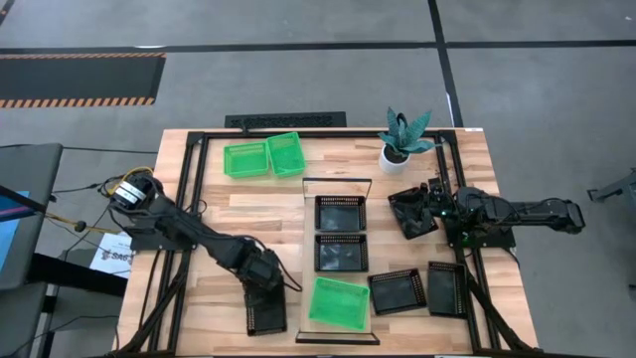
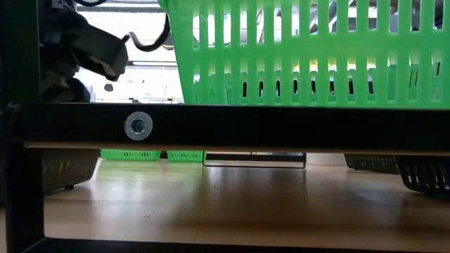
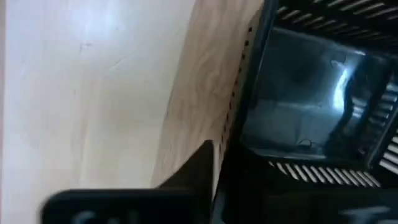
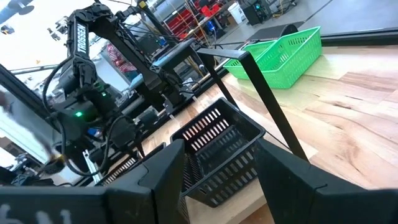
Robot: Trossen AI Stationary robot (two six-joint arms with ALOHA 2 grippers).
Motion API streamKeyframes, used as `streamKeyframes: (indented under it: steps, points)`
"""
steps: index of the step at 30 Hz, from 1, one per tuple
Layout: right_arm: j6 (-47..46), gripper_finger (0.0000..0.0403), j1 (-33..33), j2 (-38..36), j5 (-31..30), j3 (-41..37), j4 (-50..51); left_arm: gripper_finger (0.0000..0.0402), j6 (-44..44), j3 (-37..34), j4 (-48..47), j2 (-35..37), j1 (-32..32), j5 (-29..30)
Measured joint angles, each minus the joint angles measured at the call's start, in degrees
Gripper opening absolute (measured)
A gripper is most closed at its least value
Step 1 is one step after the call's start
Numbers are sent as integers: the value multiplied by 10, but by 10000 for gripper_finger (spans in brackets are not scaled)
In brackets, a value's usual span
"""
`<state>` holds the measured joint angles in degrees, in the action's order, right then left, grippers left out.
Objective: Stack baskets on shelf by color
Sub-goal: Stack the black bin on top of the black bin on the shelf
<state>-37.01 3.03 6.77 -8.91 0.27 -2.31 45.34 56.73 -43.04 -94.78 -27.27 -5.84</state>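
Note:
The shelf (image 1: 308,234) runs from far to near at the table's middle. It carries two black baskets (image 1: 340,212) (image 1: 341,252) and a green basket (image 1: 338,303) at its near end. Two green baskets (image 1: 245,159) (image 1: 286,154) rest on the far left of the table. Two black baskets (image 1: 397,291) (image 1: 447,288) rest at the near right. My right gripper (image 1: 429,211) is open above a black basket (image 1: 410,212) just right of the shelf. My left gripper (image 1: 263,276) is closed on the rim at the far end of another black basket (image 1: 266,310), which rests on the table near its front edge. My right gripper is above the black basket's end nearest the table's right side (image 4: 214,180). The fingers come about level from the right. The basket sits turned askew to the shelf.
A white potted plant (image 1: 402,139) stands at the far right, just beyond my right gripper. Black rails (image 1: 194,199) frame the tabletop. The shelf's wire frame (image 1: 336,181) rises at its far end. Bare wood lies between the left rail and the shelf.

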Motion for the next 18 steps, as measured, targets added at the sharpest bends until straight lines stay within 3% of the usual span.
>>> streamKeyframes:
  steps: [11,18]
  points:
    - [2,218,0,0,-1,0,0,1,185,15,-169,33,39,-72]
    - [1,218,1,0,-1,0,0,0,442,41,-205,156,65,-33]
